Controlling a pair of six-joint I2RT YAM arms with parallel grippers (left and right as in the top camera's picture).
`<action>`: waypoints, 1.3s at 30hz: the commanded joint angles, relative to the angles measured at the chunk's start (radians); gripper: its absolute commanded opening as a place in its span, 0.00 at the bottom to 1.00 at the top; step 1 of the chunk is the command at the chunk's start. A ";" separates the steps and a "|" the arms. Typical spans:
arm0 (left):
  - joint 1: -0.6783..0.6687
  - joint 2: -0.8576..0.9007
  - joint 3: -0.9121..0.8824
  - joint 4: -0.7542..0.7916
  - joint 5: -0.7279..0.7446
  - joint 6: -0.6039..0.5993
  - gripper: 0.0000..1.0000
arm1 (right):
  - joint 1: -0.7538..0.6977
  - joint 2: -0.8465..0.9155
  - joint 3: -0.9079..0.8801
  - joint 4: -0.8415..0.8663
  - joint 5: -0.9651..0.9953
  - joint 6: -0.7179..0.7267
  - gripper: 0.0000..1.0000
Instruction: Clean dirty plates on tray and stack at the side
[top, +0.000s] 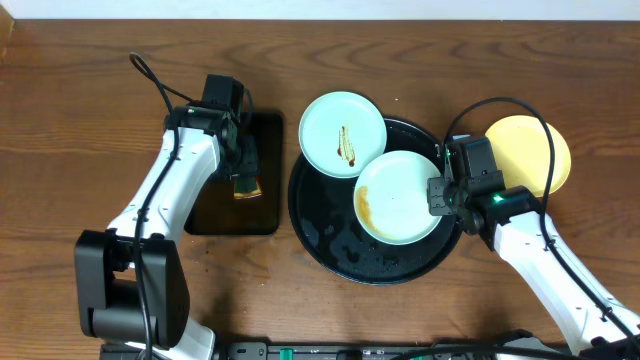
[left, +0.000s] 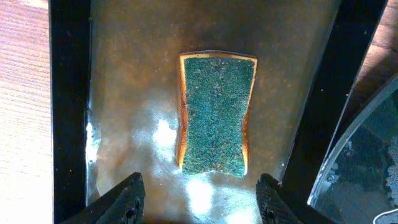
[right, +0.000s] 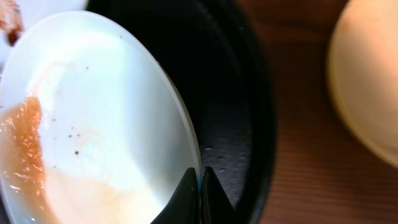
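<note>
A pale blue-white plate (top: 400, 196) with a brown sauce smear lies in the round black tray (top: 330, 240). My right gripper (top: 440, 195) is shut on its right rim; the right wrist view shows both fingers (right: 200, 186) pinching the plate's edge (right: 112, 112). A second blue-white plate (top: 342, 133) with a brown streak rests on the tray's upper left rim. The pale yellow plate (top: 527, 155) sits on the table to the right of the tray, also in the right wrist view (right: 367, 81). My left gripper (left: 198, 196) is open above a green sponge (left: 216, 114).
The sponge (top: 246, 185) lies in a small dark rectangular tray (top: 215, 215) left of the round tray. The wet round tray's rim shows at the lower right of the left wrist view (left: 360, 155). Bare wooden table surrounds everything.
</note>
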 joint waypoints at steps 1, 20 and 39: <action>-0.002 0.003 -0.002 -0.003 -0.009 -0.006 0.59 | -0.006 -0.023 0.017 0.001 0.145 -0.093 0.01; -0.002 0.003 -0.002 -0.003 -0.009 -0.006 0.59 | -0.008 -0.072 0.039 -0.094 0.254 -0.063 0.01; -0.002 0.003 -0.002 -0.003 -0.009 -0.006 0.59 | -0.012 0.236 0.006 -0.040 0.029 0.041 0.01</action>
